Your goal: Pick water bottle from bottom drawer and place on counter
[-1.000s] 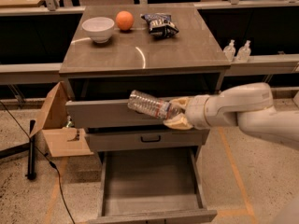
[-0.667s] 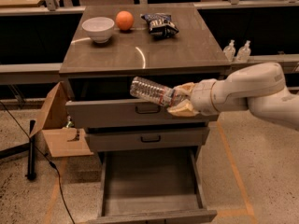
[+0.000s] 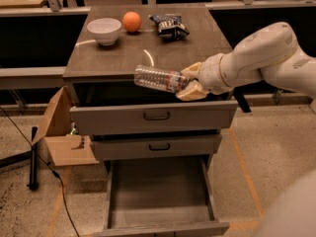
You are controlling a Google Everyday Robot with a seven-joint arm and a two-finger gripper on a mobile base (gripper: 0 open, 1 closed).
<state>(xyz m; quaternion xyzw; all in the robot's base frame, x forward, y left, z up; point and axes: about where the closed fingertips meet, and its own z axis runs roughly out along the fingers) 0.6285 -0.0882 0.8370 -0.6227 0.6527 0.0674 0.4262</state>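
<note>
Water bottle (image 3: 158,79) held sideways, clenched at one end by gripper (image 3: 190,83), at front edge of surface (image 3: 123,53), above open bottom drawer (image 3: 158,191). Risk judged: if released this near edge, round bottle could be rolled off; edge could be struck.

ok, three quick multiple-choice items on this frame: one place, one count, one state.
1. Where is the bottle? A on the ground; B in the gripper, by the counter's front edge; C in a box.
2. How many dark handles show? A one; B two; C three.
3. The bottom drawer is: A shut; B open, nothing seen inside; C removed.
Key: 1B, the gripper clamps it lying sideways at that edge. 2B, only the two upper drawers carry them. 3B, it is pulled out, grey inside showing.
</note>
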